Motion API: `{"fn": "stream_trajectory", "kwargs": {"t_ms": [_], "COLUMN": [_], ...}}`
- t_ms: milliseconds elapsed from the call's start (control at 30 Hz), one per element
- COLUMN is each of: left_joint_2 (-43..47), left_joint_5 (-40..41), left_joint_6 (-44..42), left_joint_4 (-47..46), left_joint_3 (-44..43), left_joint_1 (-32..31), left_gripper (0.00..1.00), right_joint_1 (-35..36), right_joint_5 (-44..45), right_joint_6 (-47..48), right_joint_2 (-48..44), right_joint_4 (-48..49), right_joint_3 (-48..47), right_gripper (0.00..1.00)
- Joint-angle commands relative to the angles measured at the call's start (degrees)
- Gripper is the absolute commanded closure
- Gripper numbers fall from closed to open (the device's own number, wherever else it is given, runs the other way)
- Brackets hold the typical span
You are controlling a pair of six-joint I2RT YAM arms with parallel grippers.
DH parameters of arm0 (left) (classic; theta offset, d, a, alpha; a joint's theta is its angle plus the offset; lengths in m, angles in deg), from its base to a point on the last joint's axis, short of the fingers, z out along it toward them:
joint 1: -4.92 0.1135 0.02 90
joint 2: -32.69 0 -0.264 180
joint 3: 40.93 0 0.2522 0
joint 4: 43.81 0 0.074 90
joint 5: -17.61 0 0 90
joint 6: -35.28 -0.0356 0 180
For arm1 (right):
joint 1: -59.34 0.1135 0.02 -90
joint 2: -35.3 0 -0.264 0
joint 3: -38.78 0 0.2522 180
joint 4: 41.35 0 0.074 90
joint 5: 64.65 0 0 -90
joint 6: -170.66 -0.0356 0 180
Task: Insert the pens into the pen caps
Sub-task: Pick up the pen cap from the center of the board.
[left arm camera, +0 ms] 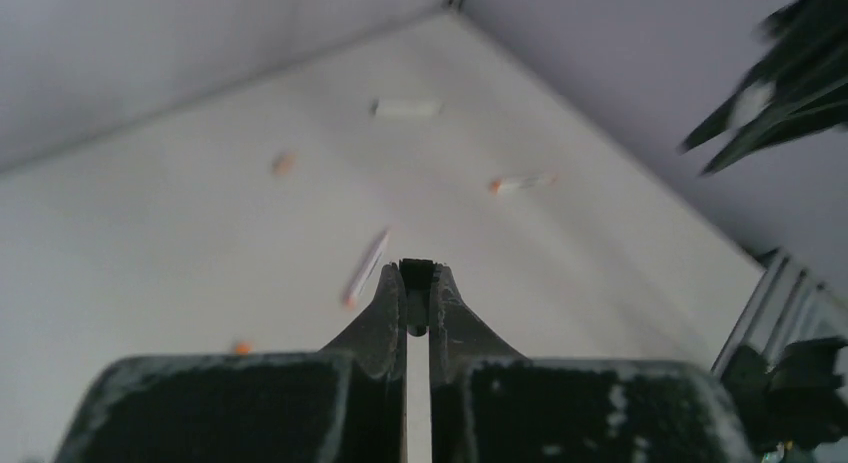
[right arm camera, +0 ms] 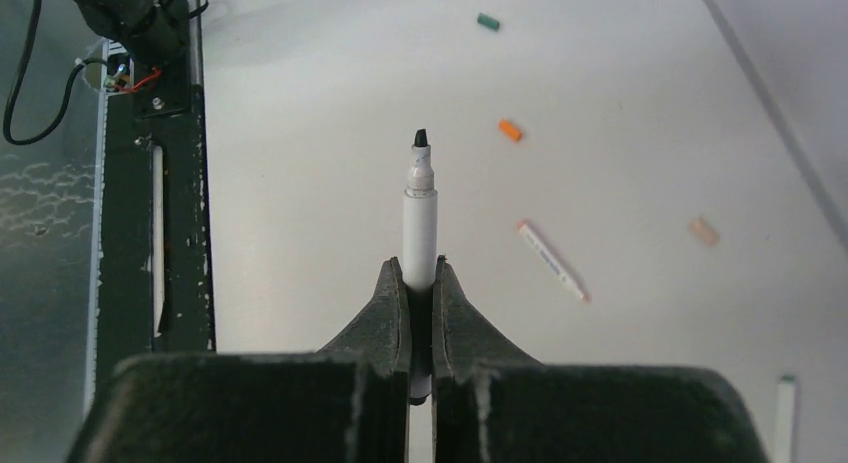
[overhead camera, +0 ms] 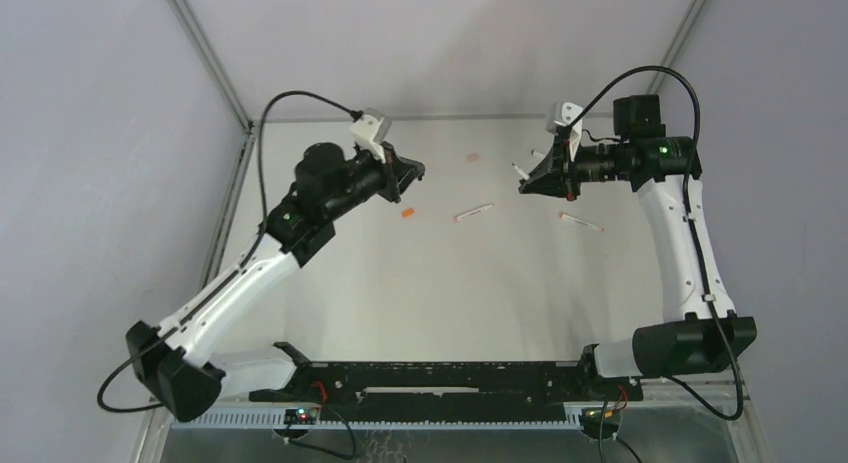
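Observation:
My left gripper [overhead camera: 412,172] [left arm camera: 417,275] is shut on a small black pen cap [left arm camera: 417,264] that sits between its fingertips. My right gripper [overhead camera: 524,187] [right arm camera: 420,267] is shut on a white pen [right arm camera: 420,213] with its black tip uncovered and sticking out ahead. The two grippers face each other above the table, a gap apart. Loose pens lie on the table, one in the middle [overhead camera: 474,212] [right arm camera: 552,261] and one to the right [overhead camera: 580,221]. An orange cap [overhead camera: 406,214] [right arm camera: 511,130], a pinkish cap [overhead camera: 472,157] [right arm camera: 703,232] and a green cap [right arm camera: 488,22] lie loose.
A black rail [overhead camera: 440,378] [right arm camera: 150,183] runs along the table's near edge between the arm bases. Grey walls close in the table on the left, back and right. Another pen [right arm camera: 785,408] lies at the right wrist view's lower right edge.

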Motion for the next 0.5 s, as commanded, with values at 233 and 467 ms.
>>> {"fn": "stream_trajectory", "kwargs": {"t_ms": [233,467], "left_joint_2": [9.5,6.4], "left_joint_5": [-11.4,-14.4], "left_joint_6": [22.0,37.4], "left_joint_4": [-47.1,-60.9], "left_joint_3": [9.9,9.4], "left_joint_1": [0.3,0.3], "left_gripper": [1.0,1.0], "right_joint_1": [15.2,22.1], "right_joint_5": [0.4,3.6], "right_joint_6": [-19.1,-34.5], "right_joint_2": [-10.8,-13.6], "right_joint_4": [29.6,47.6], "right_joint_3": [6.5,11.8], "right_gripper": [1.0,1.0]}}
